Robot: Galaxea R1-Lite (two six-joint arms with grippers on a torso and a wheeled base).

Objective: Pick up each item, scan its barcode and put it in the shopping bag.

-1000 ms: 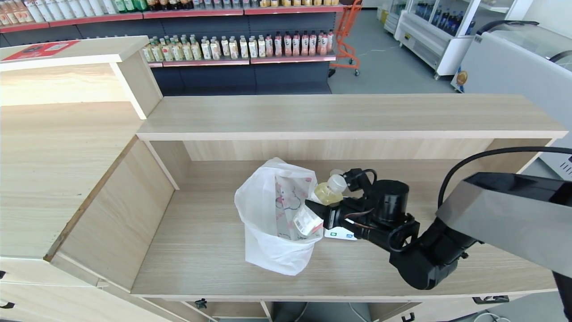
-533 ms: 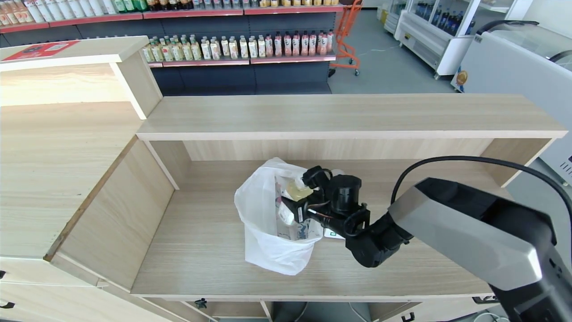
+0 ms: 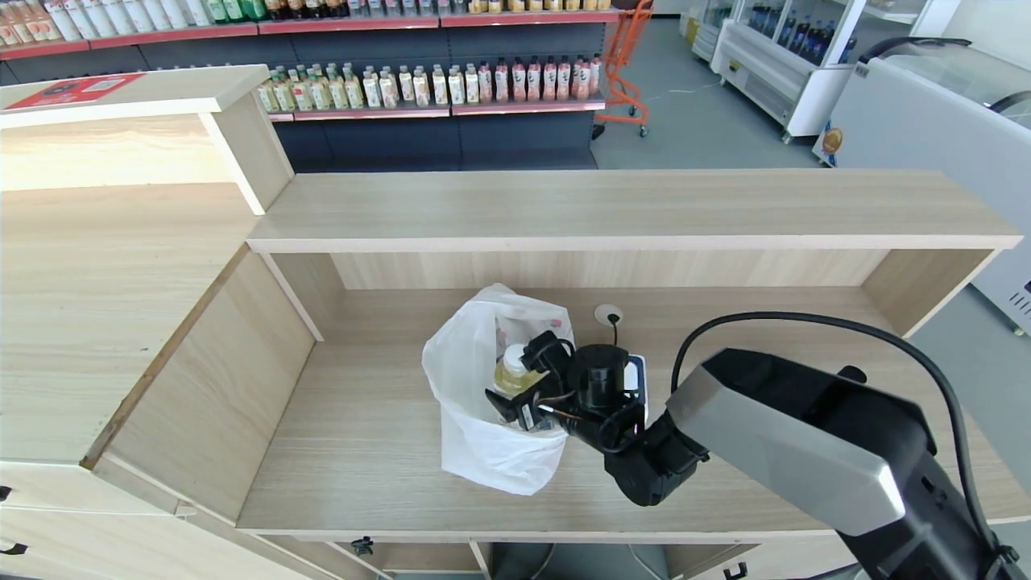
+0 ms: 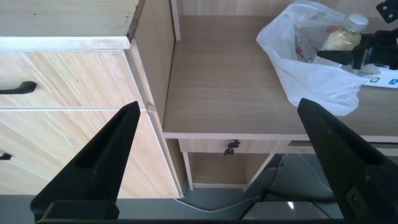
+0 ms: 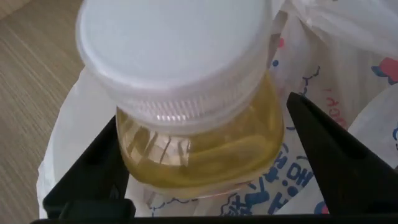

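1. Shop shelves point(image 3: 435, 84) lined with drinks stand behind a light wooden counter point(image 3: 362, 451), with its lower desk recessed below a raised ledge.
2. A white shopping bag point(image 3: 475, 435) stands open on the desk, near its middle.
3. The right gripper point(image 3: 515, 399) is at the bag's mouth, its black fingers point(image 5: 339, 162) open on either side of a bottle point(image 3: 513, 372).
4. The bottle has a white cap and yellowish liquid, and sits within the bag's opening, against the bag's own printed plastic.
5. A white device point(image 3: 638, 374), partly hidden by the right arm, lies on the desk just beside the bag.
6. The left gripper point(image 4: 217, 104) hangs off the desk's left front corner, its fingers spread wide apart and holding nothing, well apart from the bag.
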